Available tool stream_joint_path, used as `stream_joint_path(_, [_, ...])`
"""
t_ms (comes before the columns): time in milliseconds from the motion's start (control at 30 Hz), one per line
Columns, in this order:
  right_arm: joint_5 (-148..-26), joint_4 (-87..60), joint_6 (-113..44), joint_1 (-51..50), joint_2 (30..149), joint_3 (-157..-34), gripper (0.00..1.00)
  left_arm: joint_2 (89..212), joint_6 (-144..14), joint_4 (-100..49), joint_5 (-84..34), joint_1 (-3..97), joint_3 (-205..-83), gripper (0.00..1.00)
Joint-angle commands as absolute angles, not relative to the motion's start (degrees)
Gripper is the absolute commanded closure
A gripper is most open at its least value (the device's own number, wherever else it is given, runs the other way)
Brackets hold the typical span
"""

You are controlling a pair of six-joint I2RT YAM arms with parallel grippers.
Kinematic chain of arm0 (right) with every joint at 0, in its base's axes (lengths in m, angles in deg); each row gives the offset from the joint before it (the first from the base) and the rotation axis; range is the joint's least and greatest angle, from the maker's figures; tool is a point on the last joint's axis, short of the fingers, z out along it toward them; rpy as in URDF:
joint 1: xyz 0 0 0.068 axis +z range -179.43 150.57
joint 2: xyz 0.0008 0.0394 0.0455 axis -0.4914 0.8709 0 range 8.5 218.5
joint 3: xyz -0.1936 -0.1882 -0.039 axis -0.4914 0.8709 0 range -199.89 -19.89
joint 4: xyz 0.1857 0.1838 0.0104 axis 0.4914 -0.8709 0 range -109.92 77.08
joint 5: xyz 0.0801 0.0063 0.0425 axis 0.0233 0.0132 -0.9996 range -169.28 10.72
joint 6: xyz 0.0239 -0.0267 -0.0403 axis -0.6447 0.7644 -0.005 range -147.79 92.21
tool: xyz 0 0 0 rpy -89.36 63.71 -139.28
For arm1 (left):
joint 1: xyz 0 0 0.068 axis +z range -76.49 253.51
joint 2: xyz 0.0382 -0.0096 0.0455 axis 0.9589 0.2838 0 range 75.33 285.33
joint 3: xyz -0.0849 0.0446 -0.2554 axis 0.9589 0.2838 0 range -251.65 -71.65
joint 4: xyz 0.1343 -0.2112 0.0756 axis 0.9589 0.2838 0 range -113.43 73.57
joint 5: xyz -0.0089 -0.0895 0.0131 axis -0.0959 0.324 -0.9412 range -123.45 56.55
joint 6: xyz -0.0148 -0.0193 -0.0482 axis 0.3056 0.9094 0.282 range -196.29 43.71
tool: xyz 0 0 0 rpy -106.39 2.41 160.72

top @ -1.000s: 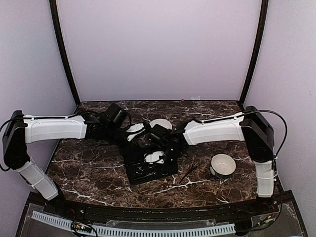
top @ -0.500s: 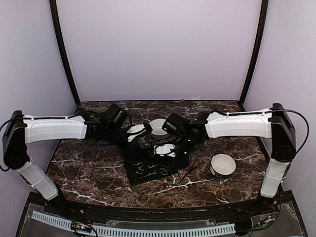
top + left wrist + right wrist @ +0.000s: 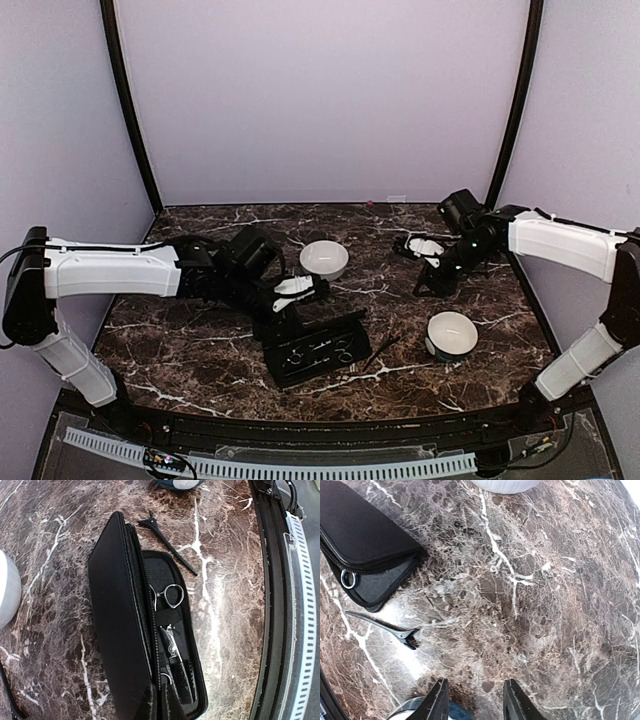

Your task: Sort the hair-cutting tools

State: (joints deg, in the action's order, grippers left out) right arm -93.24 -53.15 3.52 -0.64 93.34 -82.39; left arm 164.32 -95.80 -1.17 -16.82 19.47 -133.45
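With your left pincer (image 3: 305, 290) closed by the flat black case (image 3: 117, 610), be steering the empty, part-open right pincer (image 3: 476, 686) away from the silver scissors (image 3: 170, 596).

We are in a robot lab, inside a small test booth. Two white and black robot arms, the left arm (image 3: 110, 270) and the right arm (image 3: 560, 243), stand at the near edge of a dark marble desk (image 3: 190, 350). They end in the left gripper (image 3: 287, 302) and the right gripper (image 3: 430, 283). Bare pale purple walls (image 3: 320, 100) close in the desk. Black poles (image 3: 128, 110) stand in the corners. A black wire (image 3: 110, 246) runs along the left arm. A white strip with holes (image 3: 300, 467) lies along the front.
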Motion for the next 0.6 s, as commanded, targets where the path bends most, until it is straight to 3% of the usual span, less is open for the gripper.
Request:
stream_joint_path(0, [-96.51, -49.46, 3.43, 0.09, 91.21, -79.85, 0.63, 162.47, -95.46, -2.29, -13.3, 17.79, -135.01, 1.0])
stream_joint_path(333, [-99.05, -49.99, 3.66, 0.05, 94.59, -81.68, 0.63, 165.95, -98.36, -3.21, -24.87, 17.88, -137.92, 0.95])
stream_joint_path(567, [-98.96, -49.62, 3.62, 0.09, 93.94, -80.91, 0.63, 167.62, -96.73, -2.46, -31.28, 17.88, -141.86, 0.79])
